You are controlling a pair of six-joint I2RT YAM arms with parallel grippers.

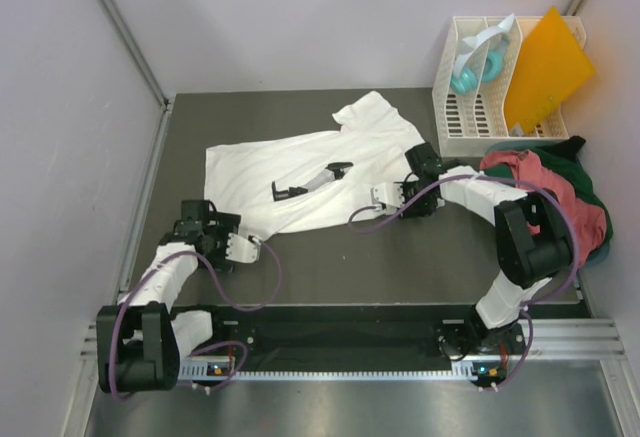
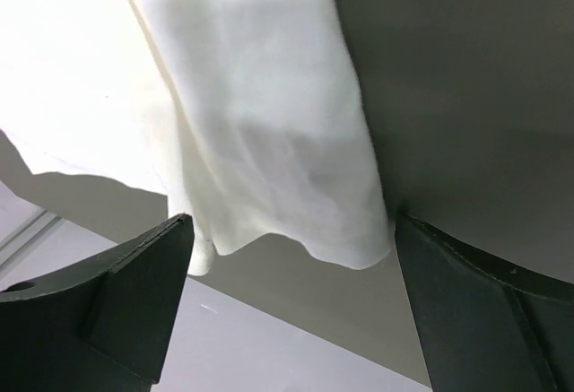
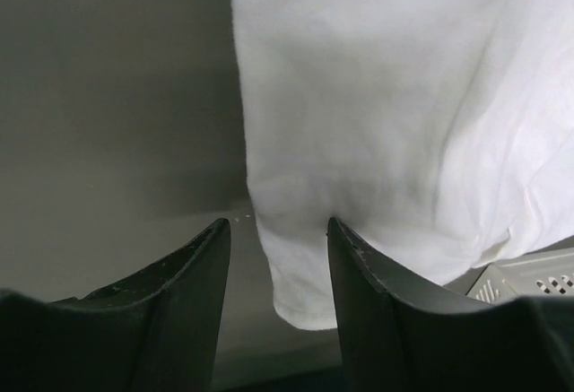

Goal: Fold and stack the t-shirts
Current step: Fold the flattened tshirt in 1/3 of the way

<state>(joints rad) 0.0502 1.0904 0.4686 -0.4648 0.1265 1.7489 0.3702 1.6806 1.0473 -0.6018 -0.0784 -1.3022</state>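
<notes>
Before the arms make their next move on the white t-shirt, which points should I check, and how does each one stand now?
1. The left gripper is open: ok.
2. The white t-shirt has its hem between the left fingers: ok.
3. The right gripper is open at the shirt's right edge: ok.
4. The shirt lies smooth: not ok, its far sleeve is rumpled.
5. The fingers touch the cloth: cannot tell.
6. The red and green pile lies apart from the white shirt: ok.

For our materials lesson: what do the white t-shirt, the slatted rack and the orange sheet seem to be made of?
White t-shirt: soft matte cloth, probably cotton knit; it lies limp and wrinkled.
Slatted rack: rigid white plastic, it seems; even moulded slots.
Orange sheet: stiff, smooth, likely plastic; it stands flat, unbent.
</notes>
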